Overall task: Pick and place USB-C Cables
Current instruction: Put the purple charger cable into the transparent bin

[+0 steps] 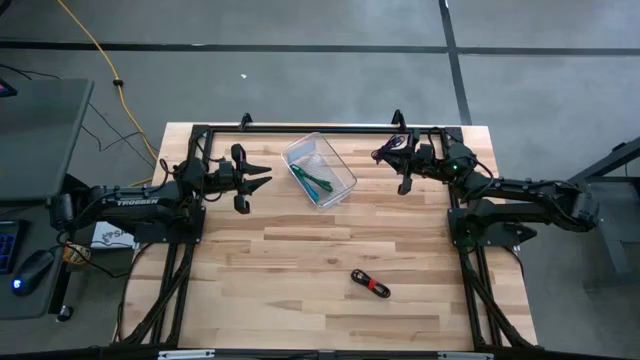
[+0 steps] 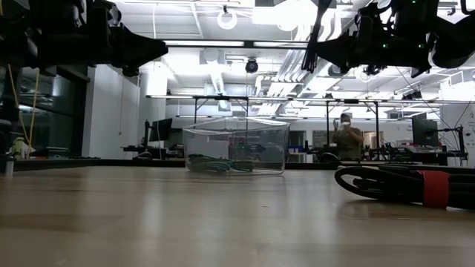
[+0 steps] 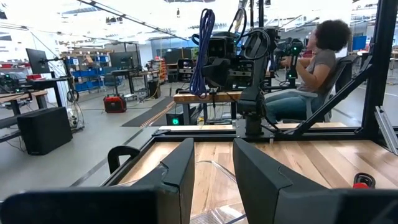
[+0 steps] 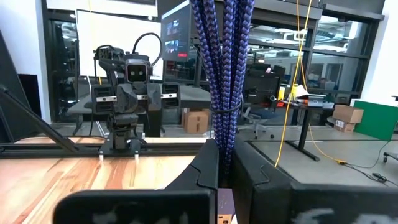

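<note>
A clear plastic bin [image 1: 320, 168] stands at the far middle of the table with the green cable [image 1: 318, 182] and the teal cable [image 1: 303, 173] inside; it also shows in the low view [image 2: 236, 147]. The black cable with a red band [image 1: 370, 284] lies on the table at the near right, also in the low view [image 2: 401, 185]. My right gripper [image 1: 385, 153] is shut on the purple cable [image 4: 224, 62], in the air just right of the bin. My left gripper [image 1: 262, 182] is open and empty, in the air left of the bin. My right gripper pinches the purple cable bundle between its two fingers [image 4: 205, 168], at the bundle's lower end [image 4: 222, 140] just below its tie. The fingers are about level and point toward the table's left. The bundle is lifted clear and stands on end above the fingers [image 3: 204, 50].
A black frame rail [image 1: 320, 128] runs along the table's far edge behind the bin. Both arm bases stand at the table's left and right sides. Bare wood [image 1: 300, 250] lies between the bin and the near edge. A person [image 3: 314, 68] sits beyond the table's right side.
</note>
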Robot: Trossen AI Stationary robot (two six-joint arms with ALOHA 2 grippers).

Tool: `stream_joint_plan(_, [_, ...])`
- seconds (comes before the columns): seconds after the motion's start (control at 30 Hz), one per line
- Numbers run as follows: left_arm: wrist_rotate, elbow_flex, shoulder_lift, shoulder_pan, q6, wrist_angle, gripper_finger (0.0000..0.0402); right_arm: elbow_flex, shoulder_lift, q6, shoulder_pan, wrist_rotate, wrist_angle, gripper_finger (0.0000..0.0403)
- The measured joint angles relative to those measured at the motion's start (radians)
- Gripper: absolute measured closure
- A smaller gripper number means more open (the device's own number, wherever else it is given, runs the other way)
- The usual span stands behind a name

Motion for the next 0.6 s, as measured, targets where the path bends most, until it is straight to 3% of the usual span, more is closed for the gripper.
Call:
stream_joint_plan(0.47, [0.0, 0.0, 0.0, 0.0, 0.009, 0.013, 0.0312, 0.0, 0.0, -0.002, 0.0, 0.006, 0.02, 0.0402])
stream_joint_plan(0.6, [0.0, 0.0, 0.0, 0.0, 0.049, 0.014, 0.0312, 0.011, 0.002, 0.042, 0.001, 0.058, -0.003, 0.0402])
